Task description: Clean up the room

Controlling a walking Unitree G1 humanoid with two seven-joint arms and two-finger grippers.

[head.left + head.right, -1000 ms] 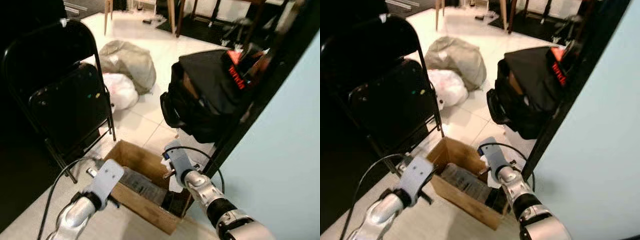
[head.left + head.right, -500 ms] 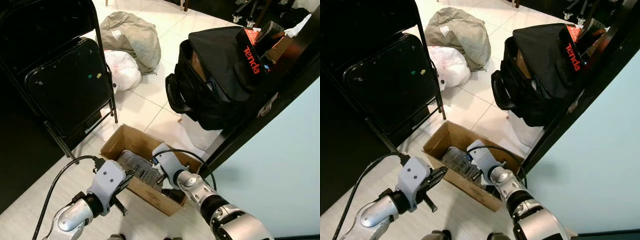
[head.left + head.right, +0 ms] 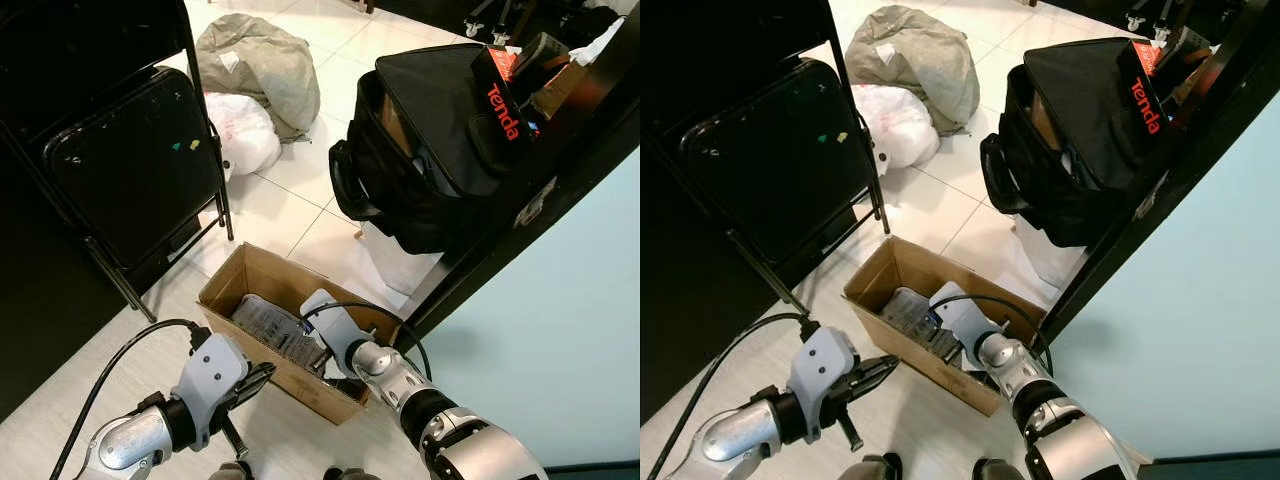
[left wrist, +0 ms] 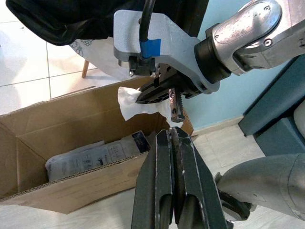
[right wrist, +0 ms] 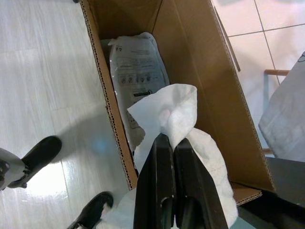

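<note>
White tissue [image 5: 169,112] clamped in right gripper [image 5: 172,143], fingers together on it, held over the open cardboard box [image 3: 240,275] near its right end. Left gripper [image 4: 174,143] has fingers pressed together, holding nothing, just outside the box's near long wall. Grey plastic packet [image 5: 136,64] lies flat inside the box. Box sits on tile floor [image 3: 270,215] beside black folding chair [image 3: 130,170]; black bag [image 3: 430,150] beyond.
</note>
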